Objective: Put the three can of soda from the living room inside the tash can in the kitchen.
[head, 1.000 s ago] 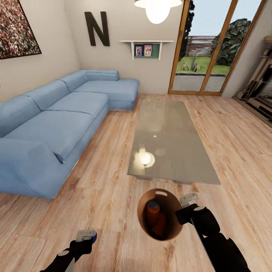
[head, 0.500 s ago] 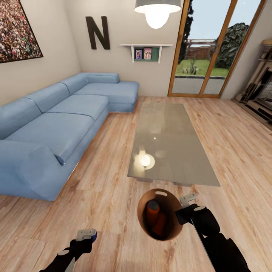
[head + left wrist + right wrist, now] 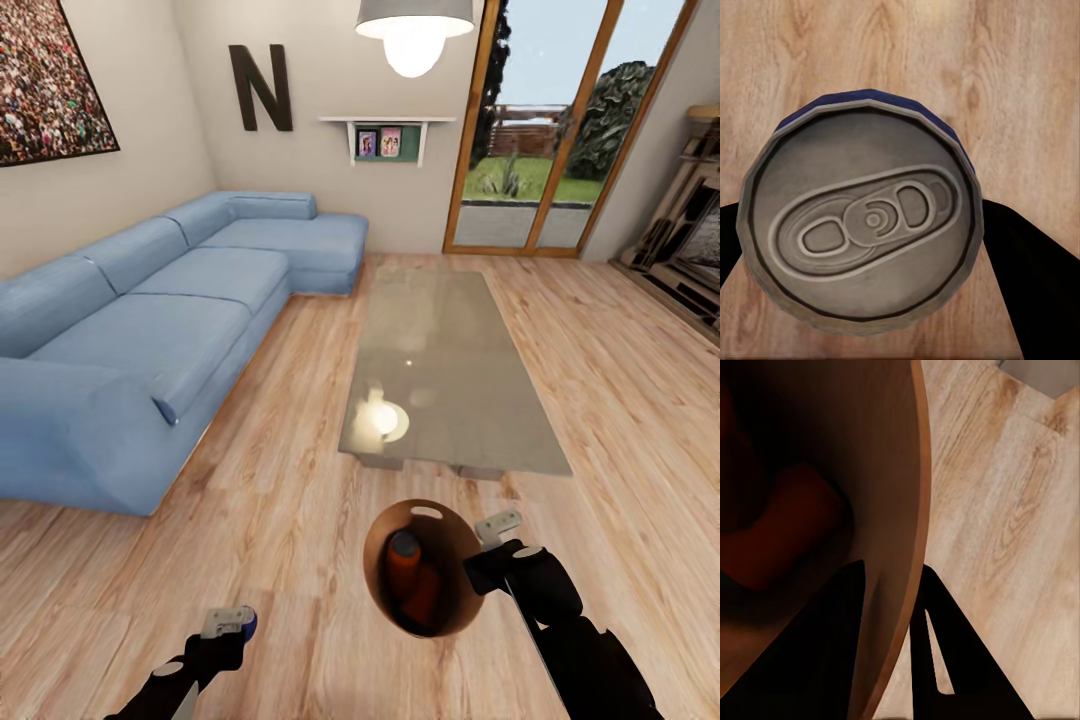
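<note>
So the right gripper (image 3: 487,560) is clamped on the rim of the round copper-lined trash can (image 3: 455,610), one finger inside the wall and one outside, with two orange soda cans (image 3: 405,565) sitting in it. Over at 7 o'clock the left gripper (image 3: 228,628) is squeezing the dark blue soda can (image 3: 859,225), silver top up, above the light wood plank floor (image 3: 280,500). At 12 o'clock sits the low glass table (image 3: 445,390), the long blue corner sofa (image 3: 150,330) at 10.

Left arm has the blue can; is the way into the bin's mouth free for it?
Probably yes. The trash can, held at its rim by the right gripper, gapes upward beside the left gripper; orange cans leave room.
</note>
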You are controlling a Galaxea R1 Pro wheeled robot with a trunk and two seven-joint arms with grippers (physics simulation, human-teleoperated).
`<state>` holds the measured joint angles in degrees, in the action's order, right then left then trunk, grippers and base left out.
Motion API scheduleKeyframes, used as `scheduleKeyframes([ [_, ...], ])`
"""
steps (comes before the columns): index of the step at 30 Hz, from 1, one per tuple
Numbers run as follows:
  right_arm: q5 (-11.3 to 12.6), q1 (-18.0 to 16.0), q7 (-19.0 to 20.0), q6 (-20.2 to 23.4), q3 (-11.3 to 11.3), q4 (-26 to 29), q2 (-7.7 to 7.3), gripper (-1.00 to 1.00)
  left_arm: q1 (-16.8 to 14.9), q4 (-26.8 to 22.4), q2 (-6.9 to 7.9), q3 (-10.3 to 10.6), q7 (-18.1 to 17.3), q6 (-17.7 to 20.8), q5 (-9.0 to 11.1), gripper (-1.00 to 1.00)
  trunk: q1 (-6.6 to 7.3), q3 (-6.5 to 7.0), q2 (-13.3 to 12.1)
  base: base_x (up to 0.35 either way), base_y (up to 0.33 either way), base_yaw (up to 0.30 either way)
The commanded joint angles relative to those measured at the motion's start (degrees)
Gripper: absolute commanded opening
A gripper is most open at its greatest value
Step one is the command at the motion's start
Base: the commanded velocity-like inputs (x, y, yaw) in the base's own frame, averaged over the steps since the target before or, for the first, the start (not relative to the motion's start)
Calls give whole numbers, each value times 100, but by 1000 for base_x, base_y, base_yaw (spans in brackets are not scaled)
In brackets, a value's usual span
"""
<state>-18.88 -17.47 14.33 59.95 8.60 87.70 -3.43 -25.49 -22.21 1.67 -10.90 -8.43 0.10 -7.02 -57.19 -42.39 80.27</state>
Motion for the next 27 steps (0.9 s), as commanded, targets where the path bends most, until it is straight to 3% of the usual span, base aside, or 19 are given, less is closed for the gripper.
scheduleKeyframes([
  [1,60,-2,8,5,2,2,0,-100,0,-5,0,2,-1,-5,-1,-100,0,1,0,-67,0,0],
  [12,60,-2,8,5,2,3,0,-100,0,-6,0,-1,-1,0,2,-100,0,1,0,-9,0,0],
  [27,60,-2,8,5,2,2,0,-100,0,32,3,-17,-1,8,24,-100,330,274,-601,0,0,0],
])
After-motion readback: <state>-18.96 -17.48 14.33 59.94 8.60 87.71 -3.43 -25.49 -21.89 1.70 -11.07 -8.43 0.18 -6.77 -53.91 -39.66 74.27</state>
